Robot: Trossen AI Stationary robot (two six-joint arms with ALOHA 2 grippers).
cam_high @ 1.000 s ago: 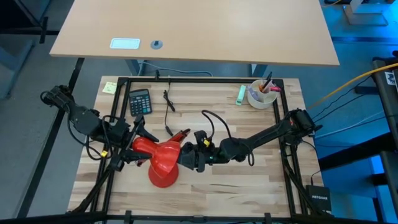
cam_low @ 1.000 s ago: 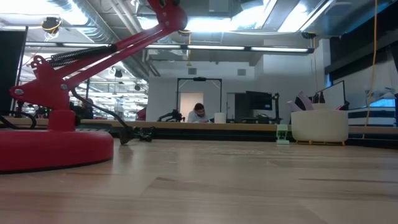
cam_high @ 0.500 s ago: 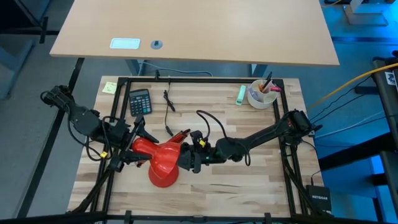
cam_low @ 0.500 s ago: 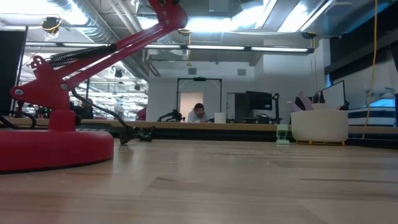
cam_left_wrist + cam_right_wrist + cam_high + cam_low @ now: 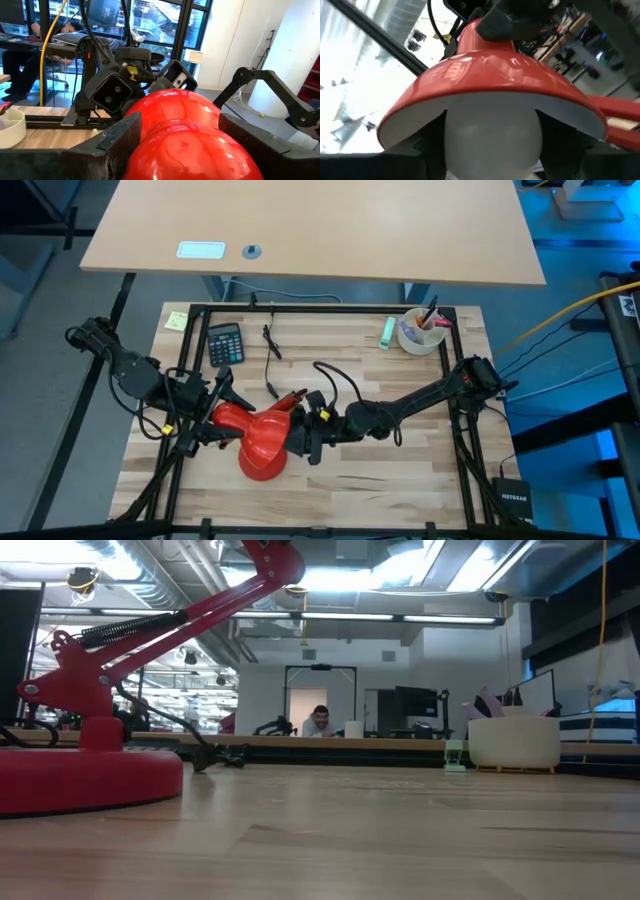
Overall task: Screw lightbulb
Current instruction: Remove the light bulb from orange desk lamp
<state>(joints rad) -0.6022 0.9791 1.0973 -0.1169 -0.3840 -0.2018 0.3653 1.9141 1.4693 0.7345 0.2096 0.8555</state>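
L gripper (image 5: 218,420) is clamped on the neck of the red lamp shade (image 5: 262,442), near the front-left part of the worktop (image 5: 400,480); in the L wrist view its fingers (image 5: 117,145) press both sides of the shade's rounded back. R gripper (image 5: 305,437) is right at the shade's open mouth, arm stretched in from the right edge. In the R wrist view the lightbulb (image 5: 492,137) sits between its two dark fingers (image 5: 415,150), held, w/ the bulb's upper part up inside the shade's white interior; screw base is hidden. From the low view, the lamp base (image 5: 85,775) rests flat on the wood, lamp arm (image 5: 170,625) angling up. Along the back edge: calculator (image 5: 225,343) towards the left corner, white cup w/ pens (image 5: 420,332) and a green marker (image 5: 386,331) towards the right corner. A person sits far off in the room behind.
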